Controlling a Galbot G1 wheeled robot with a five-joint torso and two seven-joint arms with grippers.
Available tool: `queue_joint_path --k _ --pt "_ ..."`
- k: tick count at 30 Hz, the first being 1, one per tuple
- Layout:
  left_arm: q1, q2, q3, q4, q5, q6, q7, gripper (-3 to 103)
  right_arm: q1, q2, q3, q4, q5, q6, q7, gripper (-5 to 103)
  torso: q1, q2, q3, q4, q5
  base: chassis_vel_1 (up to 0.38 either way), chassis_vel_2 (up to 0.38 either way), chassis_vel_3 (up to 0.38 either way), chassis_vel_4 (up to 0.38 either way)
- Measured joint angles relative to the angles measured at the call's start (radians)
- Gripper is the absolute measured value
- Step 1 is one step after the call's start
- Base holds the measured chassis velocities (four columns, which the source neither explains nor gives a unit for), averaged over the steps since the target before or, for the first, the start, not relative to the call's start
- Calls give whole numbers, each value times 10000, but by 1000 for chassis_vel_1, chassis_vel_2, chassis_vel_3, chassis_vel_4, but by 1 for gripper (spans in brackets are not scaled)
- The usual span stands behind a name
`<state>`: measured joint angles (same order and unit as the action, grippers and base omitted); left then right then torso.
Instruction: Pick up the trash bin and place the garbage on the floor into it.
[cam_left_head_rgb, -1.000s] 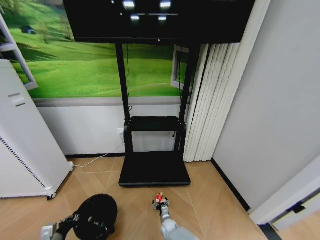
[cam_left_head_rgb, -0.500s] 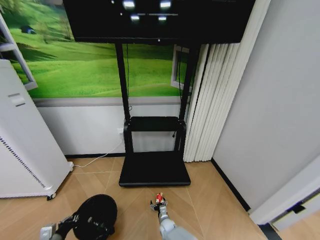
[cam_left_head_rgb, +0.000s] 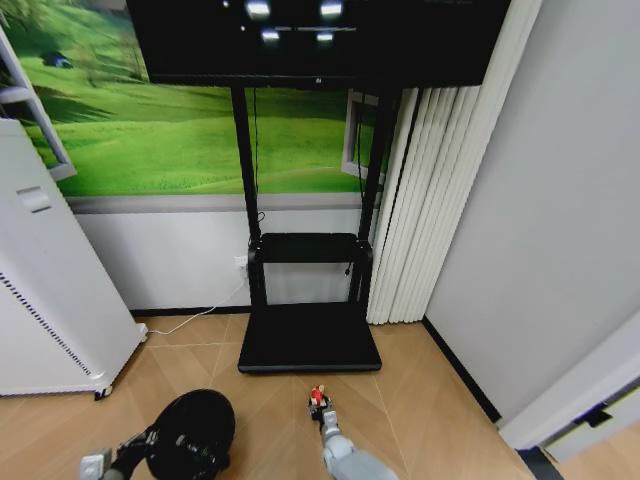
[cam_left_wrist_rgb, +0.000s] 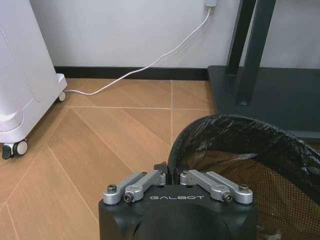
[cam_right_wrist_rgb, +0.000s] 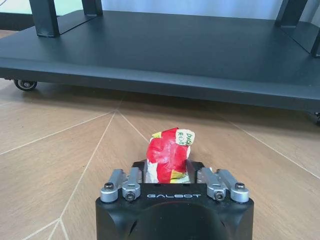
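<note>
The trash bin (cam_left_head_rgb: 195, 430) is a small round black bin with a black bag liner, at the lower left of the head view. My left gripper (cam_left_head_rgb: 152, 438) is shut on its near rim; the left wrist view shows the fingers pinched over the liner edge (cam_left_wrist_rgb: 170, 170) and the mesh inside of the bin (cam_left_wrist_rgb: 240, 175). The garbage (cam_right_wrist_rgb: 169, 156), a crumpled red, yellow and white wrapper, stands between the fingers of my right gripper (cam_right_wrist_rgb: 170, 175). In the head view that gripper (cam_left_head_rgb: 321, 408) is closing around the garbage (cam_left_head_rgb: 318, 397) on the herringbone floor (cam_left_head_rgb: 420, 400), right of the bin.
The flat black TV-stand base (cam_left_head_rgb: 310, 340) on casters lies just beyond both grippers. A white wheeled appliance (cam_left_head_rgb: 45, 300) stands at the left, with a white cable (cam_left_wrist_rgb: 150, 62) running along the wall. A curtain (cam_left_head_rgb: 425, 200) and a wall close the right side.
The right gripper has come down slightly and half closed around the wrapper. The bin and the left gripper have stayed where they were.
</note>
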<state>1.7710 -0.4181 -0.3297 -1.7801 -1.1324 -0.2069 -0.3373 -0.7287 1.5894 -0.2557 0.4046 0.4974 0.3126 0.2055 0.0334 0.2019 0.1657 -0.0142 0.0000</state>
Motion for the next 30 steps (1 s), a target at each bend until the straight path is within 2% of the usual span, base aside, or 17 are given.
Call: queue_joint_path --k 2,3,4,5,7,9,13,18,22,23,24,26,27,29,30 --pt "-9 11 10 -11 -4 0 -3 7 -20 -26 2 22 2 4 -14 42 0 0 0 0 0 0 0 0 0" --pt "-11 28 11 -18 -5 0 -8 7 -63 -94 -8 105 12 10 -19 32 0 0 0 0 0 0 0 0 0" --pt "-5 40 10 -27 -5 0 -11 7 -96 -157 -26 174 25 17 -19 32 0 0 0 0 0 0 0 0 0" --pt "20 55 -3 -46 -7 0 -12 7 -154 -244 -56 300 50 32 -16 24 0 0 0 0 0 0 0 0 0" --pt "61 62 -27 -61 -7 0 -12 7 -194 -323 -77 394 58 59 0 24 0 0 0 0 0 0 0 0 0" --pt "207 69 -109 -89 4 0 -13 7 -349 -573 -194 776 115 139 130 18 0 0 0 1 0 0 0 0 0" --pt "239 72 -128 -110 -5 3 -17 7 -532 -893 -343 1274 140 320 340 17 0 0 0 1 0 0 0 0 0" --pt "-60 474 109 -154 -238 24 -109 7 -1015 -1623 -475 2502 -162 566 907 17 0 0 0 1 1 0 0 0 0" --pt "-338 758 309 -227 -450 45 -215 7 -1277 -2066 -511 3321 -236 667 1027 17 0 -1 0 -1 1 0 0 0 0" --pt "-434 974 352 -310 -698 91 -266 7 -1421 -2364 -543 3929 -262 750 1033 17 -1 -1 0 -1 0 0 0 0 0" --pt "-434 974 352 -310 -698 91 -266 7 -1421 -2364 -543 3929 -262 750 1033 17 -1 -1 0 -1 0 0 0 0 0" --pt "-564 1319 361 -342 -958 125 -304 7 -1702 -2958 -627 5237 -366 834 1021 17 0 0 0 0 4 0 0 0 0" --pt "-564 1319 361 -342 -958 125 -304 7 -1702 -2958 -627 5237 -366 834 1021 17 0 0 0 0 4 0 0 0 0" --pt "-637 1580 365 -411 -1125 168 -356 7 -1939 -3679 -682 6524 -448 854 1035 17 0 -1 0 0 1 0 0 0 0" --pt "-637 1580 365 -411 -1125 168 -356 7 -1939 -3679 -682 6524 -448 854 1035 17 0 -1 0 0 1 0 0 0 0"
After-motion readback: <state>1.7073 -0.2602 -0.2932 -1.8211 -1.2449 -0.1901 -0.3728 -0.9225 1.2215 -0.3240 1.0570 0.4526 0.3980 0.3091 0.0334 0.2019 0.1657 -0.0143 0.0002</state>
